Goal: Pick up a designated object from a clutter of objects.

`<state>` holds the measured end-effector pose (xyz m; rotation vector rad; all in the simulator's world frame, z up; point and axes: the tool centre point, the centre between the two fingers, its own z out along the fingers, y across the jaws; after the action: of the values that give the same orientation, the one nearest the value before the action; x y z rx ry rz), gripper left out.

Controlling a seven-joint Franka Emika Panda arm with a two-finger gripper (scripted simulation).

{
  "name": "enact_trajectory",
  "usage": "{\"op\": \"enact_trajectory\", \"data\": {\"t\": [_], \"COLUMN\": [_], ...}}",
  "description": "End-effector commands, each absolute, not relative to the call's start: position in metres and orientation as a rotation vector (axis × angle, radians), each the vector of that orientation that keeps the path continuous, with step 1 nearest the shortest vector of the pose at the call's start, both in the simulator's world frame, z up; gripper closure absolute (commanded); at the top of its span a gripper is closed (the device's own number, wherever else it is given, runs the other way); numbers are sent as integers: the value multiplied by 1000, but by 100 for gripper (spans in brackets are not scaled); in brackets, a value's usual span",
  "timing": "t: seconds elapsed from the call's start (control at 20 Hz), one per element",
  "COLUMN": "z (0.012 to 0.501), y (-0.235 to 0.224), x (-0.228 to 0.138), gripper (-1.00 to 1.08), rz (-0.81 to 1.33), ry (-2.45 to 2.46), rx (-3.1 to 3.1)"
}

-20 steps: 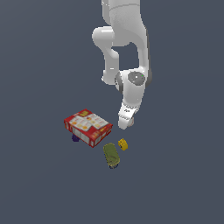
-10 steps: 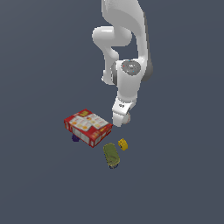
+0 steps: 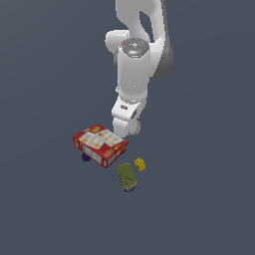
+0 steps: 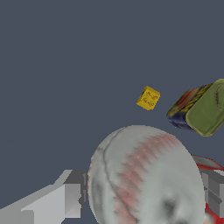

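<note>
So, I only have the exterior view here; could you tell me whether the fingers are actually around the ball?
Observer: Yes. In the wrist view the baseball sits between the two fingers, one on each side.
Operator: Thank you. Are they gripping it?
Observer: I cannot tell; both look very close to its surface.
Operator: Is anything crowding them?
Observer: The far finger sits right beside the red box.

Exterior view high and distant, looking down on the arm and clutter, wrist view very near the baseball [image 4: 146, 177], both sharing yellow block [image 3: 140, 164] and green can [image 3: 127, 177].
</note>
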<state>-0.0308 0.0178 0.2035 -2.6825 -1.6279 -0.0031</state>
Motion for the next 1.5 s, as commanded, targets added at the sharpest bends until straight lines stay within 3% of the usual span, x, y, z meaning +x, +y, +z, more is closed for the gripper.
{"op": "enact_trajectory", "data": {"t": [0.0, 0.75, 1.45], "z": [228, 352, 389], "y": [5, -63, -83], "x": [-23, 21, 38], "gripper": [108, 108, 108], "rz": [-5, -1, 0], "ry": [-1629, -1629, -1629], "rx": [-2682, -2686, -2687]}}
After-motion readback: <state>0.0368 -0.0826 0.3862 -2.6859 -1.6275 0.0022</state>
